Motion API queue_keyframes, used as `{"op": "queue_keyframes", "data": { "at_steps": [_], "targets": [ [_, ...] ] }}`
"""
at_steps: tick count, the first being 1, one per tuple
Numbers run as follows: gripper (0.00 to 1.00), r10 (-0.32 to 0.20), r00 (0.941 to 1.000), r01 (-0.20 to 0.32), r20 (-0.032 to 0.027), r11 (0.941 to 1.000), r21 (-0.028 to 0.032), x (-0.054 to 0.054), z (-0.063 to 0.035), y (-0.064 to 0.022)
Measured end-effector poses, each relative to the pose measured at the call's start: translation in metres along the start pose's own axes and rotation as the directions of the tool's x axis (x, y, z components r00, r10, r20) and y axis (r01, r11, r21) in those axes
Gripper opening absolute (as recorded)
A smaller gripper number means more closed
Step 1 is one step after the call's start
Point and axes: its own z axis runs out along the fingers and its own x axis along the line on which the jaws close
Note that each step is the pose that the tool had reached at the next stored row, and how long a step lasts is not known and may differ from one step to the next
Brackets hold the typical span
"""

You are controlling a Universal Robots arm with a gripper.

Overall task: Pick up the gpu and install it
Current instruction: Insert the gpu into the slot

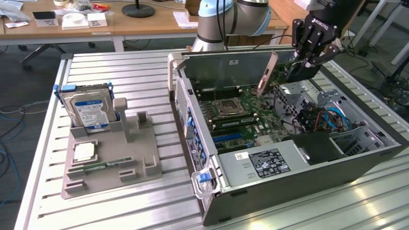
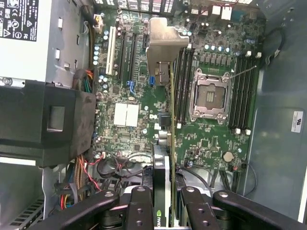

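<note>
Tool (image 2: 163, 197) clamped on gpu (image 2: 162, 167), above motherboard (image 2: 211, 143)

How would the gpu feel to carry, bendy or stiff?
Probably stiff: the gpu juts out straight though the fingers grip just one end. Likely light, since it looks so thin edge-on. Maybe fragile too, so bumping the case could hurt it.

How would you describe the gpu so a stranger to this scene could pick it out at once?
Find the open computer case on the slatted metal table. Above its motherboard, the black gripper holds the gpu. It is a thin flat card with a brownish back, unlike the blue-labelled hard drive in the grey holder on the exterior view's left.
</note>
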Motion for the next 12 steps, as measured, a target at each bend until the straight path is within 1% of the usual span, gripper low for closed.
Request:
{"op": "queue_keyframes", "data": {
  "at_steps": [12],
  "targets": [
    [0.27,0.001,1.0,-0.001,0.0001,1.0,0.0001,0.0015,0.0002,0.0007]
  ]
}}
